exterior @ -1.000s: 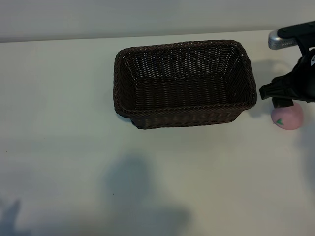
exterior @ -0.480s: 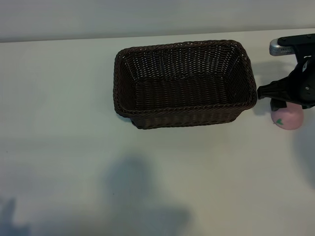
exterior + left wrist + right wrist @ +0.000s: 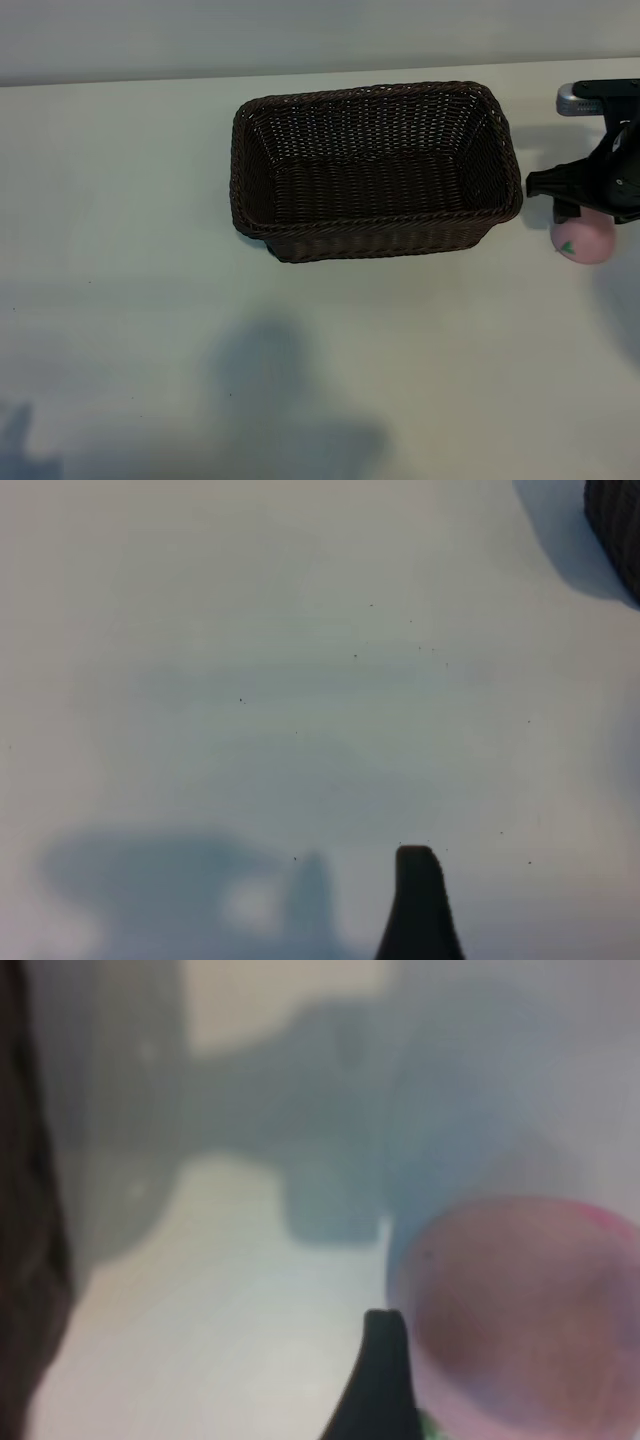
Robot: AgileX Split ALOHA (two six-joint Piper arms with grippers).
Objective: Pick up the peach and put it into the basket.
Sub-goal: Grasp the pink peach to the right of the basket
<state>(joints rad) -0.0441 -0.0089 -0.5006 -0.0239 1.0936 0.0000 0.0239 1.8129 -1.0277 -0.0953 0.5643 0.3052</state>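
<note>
The pale-pink peach (image 3: 583, 240) rests on the white table just right of the dark-brown woven basket (image 3: 255, 165), which holds nothing. My right gripper (image 3: 585, 200) hangs directly over the peach and covers its far side. In the right wrist view one dark fingertip (image 3: 384, 1360) stands beside the peach (image 3: 520, 1310). The other finger is out of frame, and the jaws are open around the fruit. One fingertip (image 3: 417, 890) of my left gripper shows over bare table, open and holding nothing. That arm is outside the exterior view.
The table's far edge (image 3: 150, 80) runs behind the basket. A corner of the basket (image 3: 615, 530) shows in the left wrist view. Arm shadows fall on the front of the table (image 3: 270, 400).
My right gripper has shifted slightly to the right over the peach. The peach and the basket have not moved.
</note>
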